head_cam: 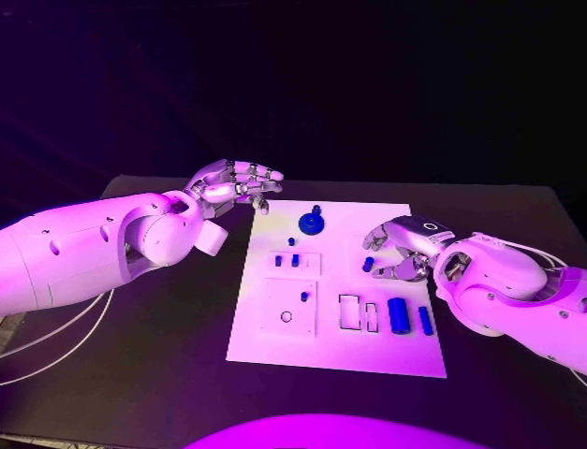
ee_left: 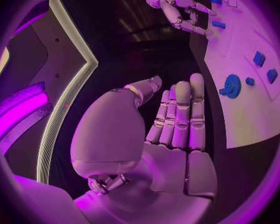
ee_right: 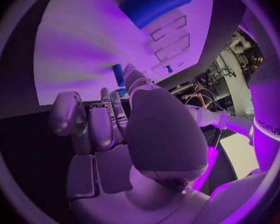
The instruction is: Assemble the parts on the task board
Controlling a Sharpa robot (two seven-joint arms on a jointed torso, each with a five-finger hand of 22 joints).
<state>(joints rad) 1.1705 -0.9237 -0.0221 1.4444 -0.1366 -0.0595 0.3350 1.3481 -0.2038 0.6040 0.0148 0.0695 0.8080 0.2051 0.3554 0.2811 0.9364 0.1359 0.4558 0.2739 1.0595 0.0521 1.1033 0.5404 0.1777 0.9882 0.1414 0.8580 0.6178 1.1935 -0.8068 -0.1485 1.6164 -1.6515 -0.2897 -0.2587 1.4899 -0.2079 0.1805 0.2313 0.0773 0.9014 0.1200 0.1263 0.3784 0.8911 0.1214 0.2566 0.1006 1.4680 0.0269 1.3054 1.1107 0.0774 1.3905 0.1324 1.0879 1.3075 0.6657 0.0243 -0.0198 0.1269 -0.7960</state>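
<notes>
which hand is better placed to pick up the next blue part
Right, probably: the right hand is over the task board with fingertips at a small blue part; the left hand hovers off its far corner.

Magenta-violet light over whole scene; surroundings dark. Task board (head_cam: pixel 341 346) brightest, mild glare by the right hand (head_cam: pixel 399 249). Left hand (head_cam: pixel 234 183) lit from above. Wrist views: fisheye bending at rims; blue part (ee_right: pixel 155 2) blurred.

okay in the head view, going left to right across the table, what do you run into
Left hand → round blue part near the far edge of the white task board → right hand over the board's right edge, with a small blue part at its fingertips.
</notes>
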